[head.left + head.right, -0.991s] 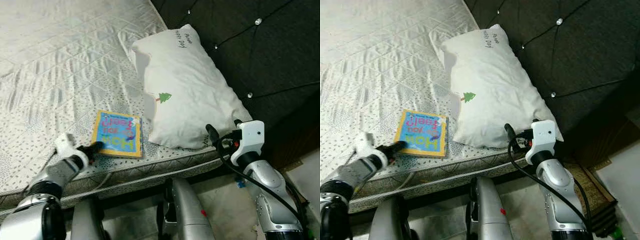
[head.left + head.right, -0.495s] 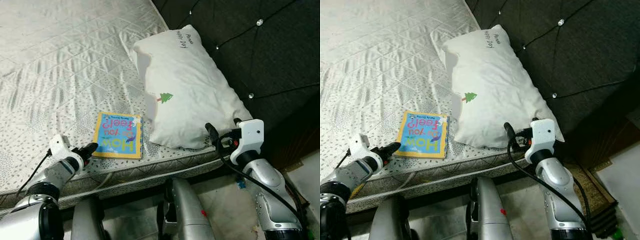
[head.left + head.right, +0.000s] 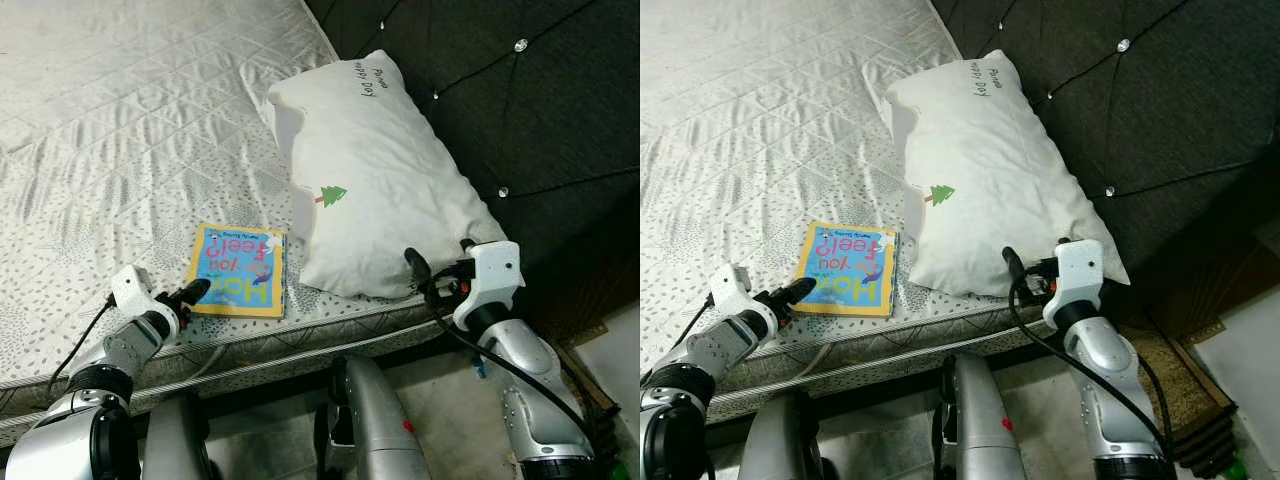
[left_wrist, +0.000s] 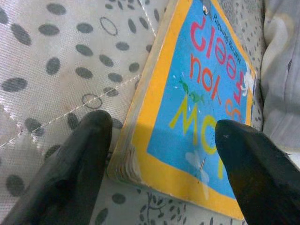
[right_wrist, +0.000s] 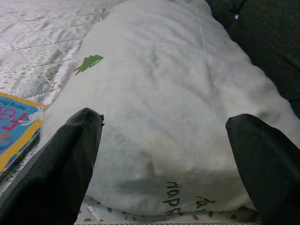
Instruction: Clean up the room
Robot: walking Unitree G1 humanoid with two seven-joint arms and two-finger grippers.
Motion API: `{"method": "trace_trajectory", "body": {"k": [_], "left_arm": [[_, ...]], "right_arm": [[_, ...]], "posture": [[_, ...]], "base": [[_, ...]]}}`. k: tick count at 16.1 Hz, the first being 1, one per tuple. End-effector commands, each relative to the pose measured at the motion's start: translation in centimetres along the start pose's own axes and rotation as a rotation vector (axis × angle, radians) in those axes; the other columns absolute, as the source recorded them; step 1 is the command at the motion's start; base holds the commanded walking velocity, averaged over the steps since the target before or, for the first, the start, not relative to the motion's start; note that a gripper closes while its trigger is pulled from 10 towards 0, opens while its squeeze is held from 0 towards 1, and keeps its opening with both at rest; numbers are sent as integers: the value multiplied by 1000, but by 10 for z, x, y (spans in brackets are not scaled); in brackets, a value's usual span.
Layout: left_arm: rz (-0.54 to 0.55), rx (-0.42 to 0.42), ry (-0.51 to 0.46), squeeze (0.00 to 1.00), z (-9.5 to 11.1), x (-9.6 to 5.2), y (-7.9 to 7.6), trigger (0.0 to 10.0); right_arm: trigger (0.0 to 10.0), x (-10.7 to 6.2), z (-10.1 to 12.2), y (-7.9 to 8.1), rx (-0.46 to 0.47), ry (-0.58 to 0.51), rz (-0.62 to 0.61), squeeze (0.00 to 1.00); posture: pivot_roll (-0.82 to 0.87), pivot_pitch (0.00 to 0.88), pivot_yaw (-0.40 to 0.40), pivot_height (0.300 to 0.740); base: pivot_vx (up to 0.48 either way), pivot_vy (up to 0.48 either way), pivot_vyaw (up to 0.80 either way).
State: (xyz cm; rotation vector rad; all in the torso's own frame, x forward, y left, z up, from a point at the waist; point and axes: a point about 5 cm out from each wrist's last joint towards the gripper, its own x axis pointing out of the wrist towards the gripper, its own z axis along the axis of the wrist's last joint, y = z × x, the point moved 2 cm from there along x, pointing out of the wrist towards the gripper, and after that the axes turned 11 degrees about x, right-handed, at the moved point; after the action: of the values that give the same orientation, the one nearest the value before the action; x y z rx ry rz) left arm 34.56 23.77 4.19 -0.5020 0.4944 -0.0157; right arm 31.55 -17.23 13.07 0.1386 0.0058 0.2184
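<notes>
A blue picture book with a yellow border (image 3: pixel 237 270) lies flat on the mattress (image 3: pixel 120 120), close to its front edge. My left gripper (image 3: pixel 197 290) is open at the book's near left corner. In the left wrist view its fingers (image 4: pixel 70 173) stand either side of that corner of the book (image 4: pixel 201 93). To the right, a white pillow with a small green tree (image 3: pixel 380 180) lies against the headboard. My right gripper (image 3: pixel 413 266) is open at the pillow's near edge, and the pillow (image 5: pixel 173 70) spans the gap between its fingers.
A dark tufted headboard (image 3: pixel 520 100) rises behind the pillow. The mattress edge (image 3: pixel 260 355) runs just in front of my legs (image 3: pixel 370 420). Floor and a brown mat (image 3: pixel 1185 370) lie at the lower right beside the bed.
My left gripper's tips have come forward a little to the book's corner. My right gripper has edged left, closer to the pillow's edge. Book and pillow lie as before.
</notes>
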Motion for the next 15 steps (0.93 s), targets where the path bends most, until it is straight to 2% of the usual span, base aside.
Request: {"method": "trace_trajectory", "body": {"k": [1,2,3,9,13,15], "left_arm": [[3,18,78,835,-16,-1,2,10000],[4,24,85,835,-17,-1,2,10000],[1,27,96,0,-20,-1,1,10000],[-27,69,117,0,-21,5,-12,10000],[-100,92,133,0,-23,13,-37,10000],[-112,98,141,0,-26,15,-42,10000]], "right_arm": [[10000,0,1,-4,-6,-6,-17,0],[10000,0,1,-5,-6,-7,-18,0],[10000,0,1,-6,-5,-10,-24,0],[10000,-1,0,-5,-1,-14,-31,0],[10000,-1,0,-5,-3,-17,-35,0],[10000,-2,0,-5,-2,-18,-38,0]], "posture": [[-137,162,-111,567],[-138,162,-108,567],[-138,164,-103,567],[-143,162,-99,567],[-145,162,-99,567],[-149,166,-95,567]], "base": [[0,0,0],[0,0,0],[0,0,0],[0,0,0],[0,0,0],[0,0,0]]}}
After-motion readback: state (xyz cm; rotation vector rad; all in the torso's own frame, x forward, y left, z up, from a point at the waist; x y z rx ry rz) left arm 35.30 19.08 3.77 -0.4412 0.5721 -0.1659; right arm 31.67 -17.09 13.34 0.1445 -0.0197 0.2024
